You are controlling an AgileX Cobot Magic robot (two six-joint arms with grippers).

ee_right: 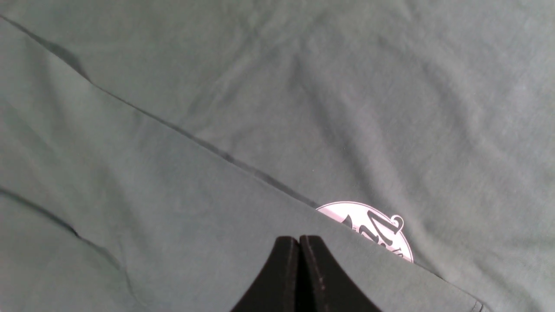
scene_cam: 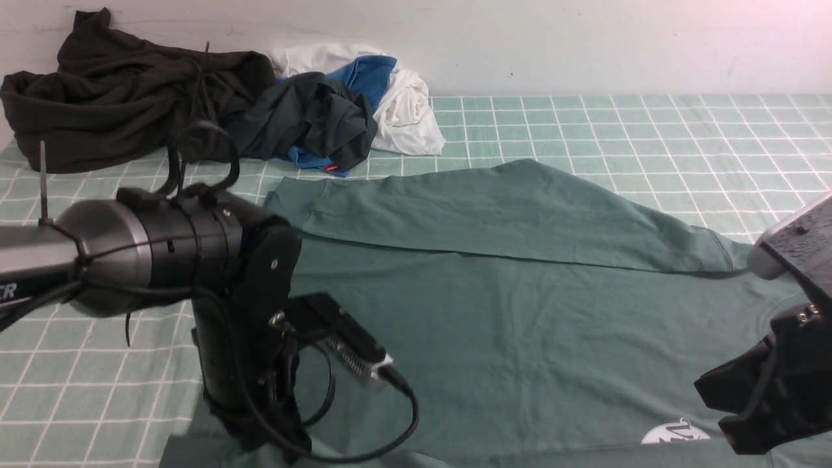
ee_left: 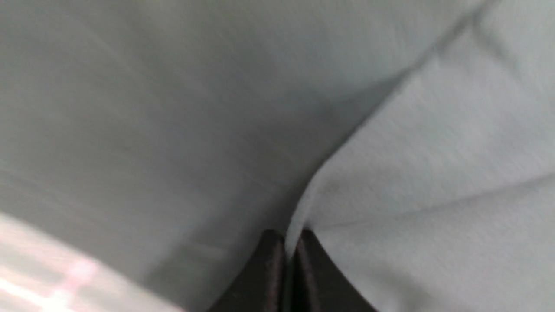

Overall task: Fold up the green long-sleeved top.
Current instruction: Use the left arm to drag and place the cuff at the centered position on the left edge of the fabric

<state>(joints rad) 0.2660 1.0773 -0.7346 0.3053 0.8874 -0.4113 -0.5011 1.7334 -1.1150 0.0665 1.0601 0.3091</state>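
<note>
Pinching the green top [scene_cam: 520, 312] along one edge, the left pincer [ee_left: 291, 236] seems ready to lift it. The right pincer [ee_right: 299, 240] hangs clenched, empty, nearby.

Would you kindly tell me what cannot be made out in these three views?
- Chest logo: right wrist view, half covered by the folded sleeve; lettering unreadable.
- Collar of the green long-sleeved top: only partly seen; in the front view the right gripper and the frame edge cover the rest.
- Fingers of the left gripper: front view, hidden by its own wrist housing.
- Left wrist view: blurred, cloth detail lost.
</note>
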